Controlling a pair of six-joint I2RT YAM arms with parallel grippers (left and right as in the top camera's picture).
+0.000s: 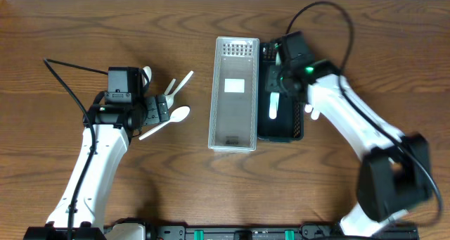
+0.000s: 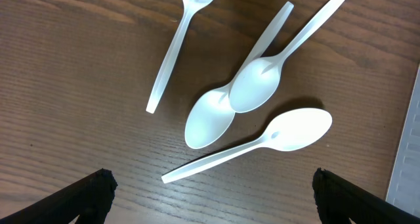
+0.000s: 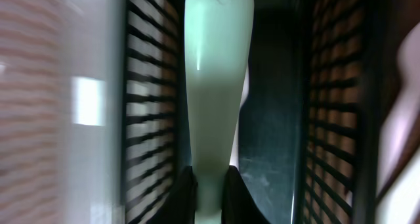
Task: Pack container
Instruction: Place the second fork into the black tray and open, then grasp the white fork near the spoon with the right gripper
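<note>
The right tool [image 3: 210, 192] pinches a pale, glossy mint plastic utensil handle [image 3: 216, 79] at 6 o'clock — the handle runs up to 12 o'clock over a black slatted plastic tray [image 3: 269, 158]. At 9 o'clock, blurred — a light grey container wall [image 3: 85, 152].

On my left wrist feed the bottom edge cuts the left gripper [image 2: 216, 196] down to two black finger stubs in the corners. The topmost white plastic spoon [image 2: 176, 46] loses part of its bowl at the top edge. The right wrist feed is smeared. There the pale plastic utensil [image 3: 216, 79] runs off top and bottom, and I cannot identify a pinkish shape [image 3: 400, 119] at the right edge.
</note>
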